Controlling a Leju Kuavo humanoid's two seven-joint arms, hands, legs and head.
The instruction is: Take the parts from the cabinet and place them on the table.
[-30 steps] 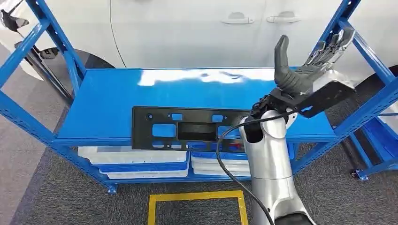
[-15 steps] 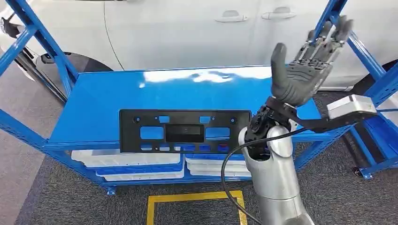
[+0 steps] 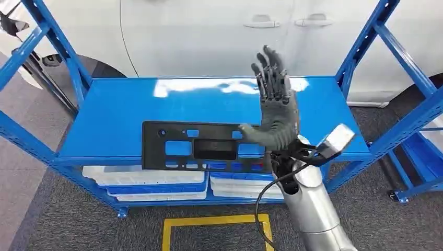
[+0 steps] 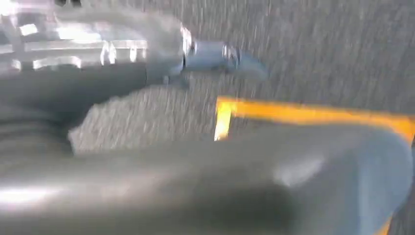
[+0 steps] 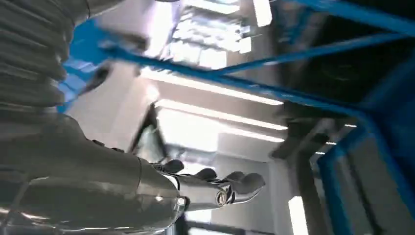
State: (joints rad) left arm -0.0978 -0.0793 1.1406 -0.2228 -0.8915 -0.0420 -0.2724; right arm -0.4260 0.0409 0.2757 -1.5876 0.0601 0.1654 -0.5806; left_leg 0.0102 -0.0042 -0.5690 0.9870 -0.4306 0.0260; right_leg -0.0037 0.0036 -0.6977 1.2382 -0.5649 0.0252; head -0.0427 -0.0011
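White car (image 3: 209, 36) behind; white trays (image 3: 151, 180) below; yellow floor marking (image 3: 217, 222).

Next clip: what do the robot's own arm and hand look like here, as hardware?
The right arm is a smooth silver shell with a black cable looping beside it. The right hand is dark grey, with a thick thumb and slim dark fingers. A pale grey camera block sits at the wrist.

Bright light, motion-blurred wrist views

The right arm (image 3: 312, 212) is showing a smooth silver shell, a black cable (image 3: 264, 201) looping beside it, a dark joint above, and a dark grey right hand (image 3: 276, 112) with thin, metallic-looking fingers (image 3: 269, 73).
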